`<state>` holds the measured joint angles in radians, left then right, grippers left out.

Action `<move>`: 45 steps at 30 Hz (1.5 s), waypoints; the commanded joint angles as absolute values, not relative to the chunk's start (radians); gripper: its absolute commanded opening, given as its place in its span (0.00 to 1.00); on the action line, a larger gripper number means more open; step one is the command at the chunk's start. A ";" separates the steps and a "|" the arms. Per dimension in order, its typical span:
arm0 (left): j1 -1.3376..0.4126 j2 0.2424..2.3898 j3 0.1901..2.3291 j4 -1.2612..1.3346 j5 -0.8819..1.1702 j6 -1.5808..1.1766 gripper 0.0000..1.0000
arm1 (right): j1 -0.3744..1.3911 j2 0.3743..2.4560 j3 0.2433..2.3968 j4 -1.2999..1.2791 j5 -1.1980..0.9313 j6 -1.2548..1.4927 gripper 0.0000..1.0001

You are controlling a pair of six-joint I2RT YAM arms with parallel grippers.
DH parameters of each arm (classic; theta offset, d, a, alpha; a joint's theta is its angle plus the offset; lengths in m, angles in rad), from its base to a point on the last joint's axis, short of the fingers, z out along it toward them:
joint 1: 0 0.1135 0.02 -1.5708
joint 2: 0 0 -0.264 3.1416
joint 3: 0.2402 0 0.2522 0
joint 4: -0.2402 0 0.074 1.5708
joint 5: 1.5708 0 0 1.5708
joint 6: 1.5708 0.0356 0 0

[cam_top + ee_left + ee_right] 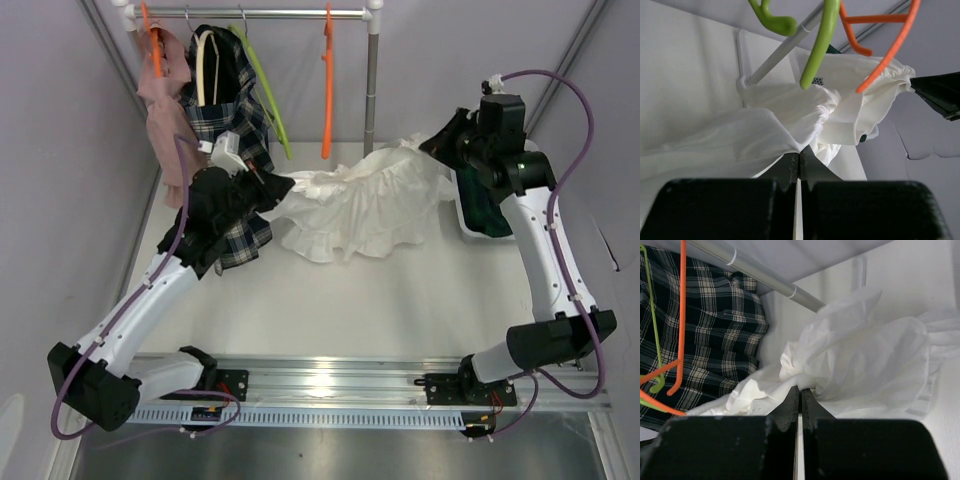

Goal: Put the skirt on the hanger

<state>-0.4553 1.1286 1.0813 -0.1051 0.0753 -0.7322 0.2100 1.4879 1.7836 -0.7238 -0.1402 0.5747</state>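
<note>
**Left claw** [799,161]: shut tight on the left end of the white skirt [360,205], in front of the rail [270,13].

**White skirt:** held up off the surface [400,300] in front of the rail, pinched at each end.

**Orange hanger** [327,85]: bare, hung near the rail's right end.

**Right claw** [800,392]: closed on the skirt's right end, right of the rail's post.

**Handling:** raise both ends evenly and keep the cloth taut between the claws. Approach the bare hanger clear of the green hanger [265,90].
</note>
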 commanded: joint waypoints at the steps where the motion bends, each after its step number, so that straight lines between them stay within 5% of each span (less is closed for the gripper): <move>1: -0.446 1.077 1.095 -0.179 0.109 -0.687 0.00 | 0.201 1.395 1.771 -0.733 -0.161 0.563 0.00; 11: -0.453 0.855 0.739 -0.212 0.146 -0.730 0.00 | 0.356 0.938 1.036 -0.629 -0.088 0.716 0.00; 19: -0.459 0.873 0.419 -0.060 0.156 -0.795 0.00 | 0.382 0.893 0.608 -0.487 -0.127 0.807 0.00; 23: -0.468 0.962 0.368 0.032 0.193 -0.799 0.00 | 0.391 0.953 0.568 -0.431 -0.143 0.810 0.00; 28: -0.497 0.942 0.377 0.045 0.229 -0.766 0.05 | 0.411 0.943 0.581 -0.442 -0.118 0.801 0.14; 33: -0.529 0.902 0.486 -0.069 0.228 -0.681 0.38 | 0.448 0.924 0.623 -0.476 -0.075 0.792 0.47; 36: -0.534 0.881 0.534 -0.142 0.225 -0.629 0.50 | 0.469 0.910 0.646 -0.492 -0.049 0.792 0.55; 45: -0.534 0.861 0.715 -0.331 0.206 -0.523 0.56 | 0.494 0.916 0.693 -0.511 -0.015 0.778 0.55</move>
<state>-0.5282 0.8803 0.6476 -0.2489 0.2127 -0.5888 0.4858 0.9192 0.6479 -0.5056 -0.0456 0.7902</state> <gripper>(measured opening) 0.562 0.555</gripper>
